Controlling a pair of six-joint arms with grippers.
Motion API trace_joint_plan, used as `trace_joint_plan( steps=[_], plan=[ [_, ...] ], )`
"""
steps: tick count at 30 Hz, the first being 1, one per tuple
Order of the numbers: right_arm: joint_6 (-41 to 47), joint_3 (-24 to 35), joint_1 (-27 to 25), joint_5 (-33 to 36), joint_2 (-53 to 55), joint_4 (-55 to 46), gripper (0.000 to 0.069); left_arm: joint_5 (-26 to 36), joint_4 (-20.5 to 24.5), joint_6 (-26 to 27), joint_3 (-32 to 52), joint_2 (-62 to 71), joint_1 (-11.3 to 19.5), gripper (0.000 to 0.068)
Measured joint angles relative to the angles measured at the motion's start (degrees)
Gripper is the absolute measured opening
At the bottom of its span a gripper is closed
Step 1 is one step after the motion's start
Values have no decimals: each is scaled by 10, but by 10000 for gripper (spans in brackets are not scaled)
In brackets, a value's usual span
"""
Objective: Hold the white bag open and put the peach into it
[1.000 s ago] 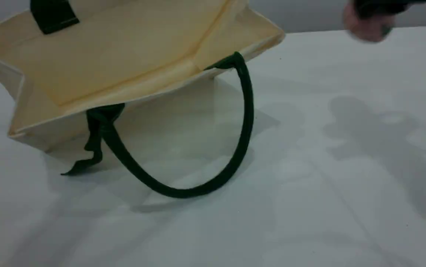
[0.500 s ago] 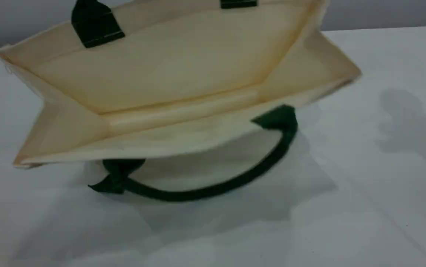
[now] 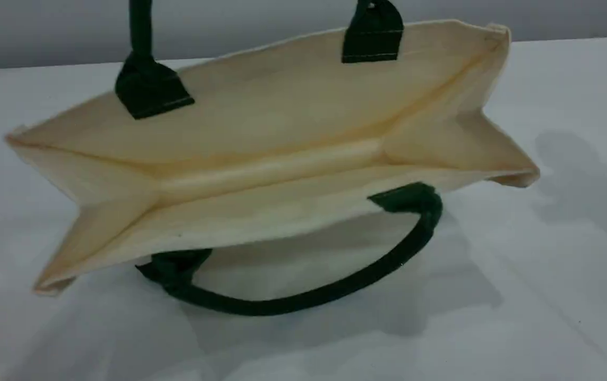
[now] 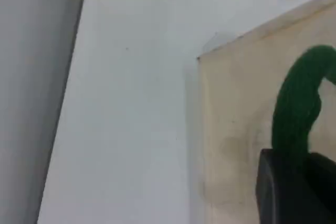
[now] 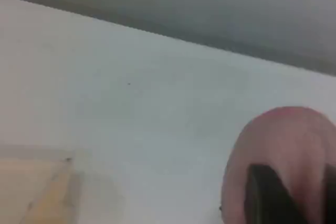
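Right gripper (image 5: pixel 298 195) is seen closed on the peach (image 5: pixel 283 137) at the lower right of its wrist view; a corner of the bag (image 5: pixel 31 187) is shown at lower left, well apart. Left gripper (image 4: pixel 296 190) is clamped on a green handle (image 4: pixel 299 103), lower right of its view. In the scene view the bag is spread open, long axis left to right.

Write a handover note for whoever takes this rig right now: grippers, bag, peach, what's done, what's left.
Left gripper: shut on the far handle, holding it up.
Right gripper: shut on the peach, off to the side of the bag, out of the scene view.
White bag: mouth gaping toward the scene camera, nothing visible inside; near handle hangs loose from the near rim.
Done: bag held open, peach gripped.
Left: bring the peach over the mouth and release it inside.
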Motion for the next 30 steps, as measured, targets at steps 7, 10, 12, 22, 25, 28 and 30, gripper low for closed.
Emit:
trace_joint_plan(
  steps=[7,10,12,22,25,28,30],
  plan=[
    [0,0,1,54,-50,22,153,0,0,5,0,0,0,94],
    [-1,9,1,76,-74,37,153,1,2,7,0,0,0,94],
    [-1,21,1,75,-90,39,153,1,4,8,0,0,0,94],
    [-12,35,43,111,-127,58,153,1,22,8,-1,32,0,94],
    [-12,35,74,111,-128,57,153,0,51,8,-1,32,0,94],
    [-12,35,98,111,-128,57,153,-14,83,-6,-1,32,0,94],
    [-12,35,110,111,-128,57,153,-26,95,-12,-1,32,0,94]
  ],
)
